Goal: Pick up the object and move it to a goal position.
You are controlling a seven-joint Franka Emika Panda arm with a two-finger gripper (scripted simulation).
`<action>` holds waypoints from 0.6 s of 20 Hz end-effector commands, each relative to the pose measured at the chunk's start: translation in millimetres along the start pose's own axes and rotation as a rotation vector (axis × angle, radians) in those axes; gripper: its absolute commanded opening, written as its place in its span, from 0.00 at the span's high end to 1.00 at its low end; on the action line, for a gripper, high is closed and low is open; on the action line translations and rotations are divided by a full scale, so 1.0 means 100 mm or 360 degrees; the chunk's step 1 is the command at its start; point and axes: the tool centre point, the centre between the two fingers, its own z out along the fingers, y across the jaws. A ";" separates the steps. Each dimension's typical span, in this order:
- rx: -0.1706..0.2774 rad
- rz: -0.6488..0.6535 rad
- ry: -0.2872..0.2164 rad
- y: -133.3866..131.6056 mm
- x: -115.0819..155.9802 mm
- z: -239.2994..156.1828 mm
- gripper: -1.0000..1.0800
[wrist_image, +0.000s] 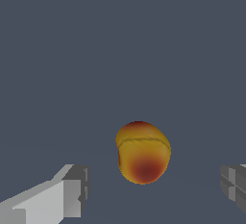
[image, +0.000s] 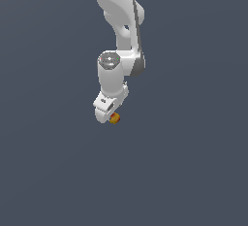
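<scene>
A flat, featureless slate-grey surface (image: 48, 171) fills both views, with no walls or edges showing. In the wrist view both grey fingers stand clear of the object (wrist_image: 143, 152), which lies between the spread, empty fingers of the gripper (wrist_image: 153, 189).

Yellow-orange, red-patched fruit (wrist_image: 143, 153) between the spread fingers (wrist_image: 72, 192) of the claw (wrist_image: 153, 189), untouched.

Only a plain dark grey-blue surface (image: 193, 171) w/ no markings, filling both views edge to edge.
</scene>
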 end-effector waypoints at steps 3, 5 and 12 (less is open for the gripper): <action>0.0001 -0.0145 0.0002 -0.03 -0.04 0.06 0.04; 0.0001 -0.0193 0.0003 -0.04 -0.05 0.08 0.04; 0.0002 -0.0291 0.0006 -0.05 -0.08 0.12 0.04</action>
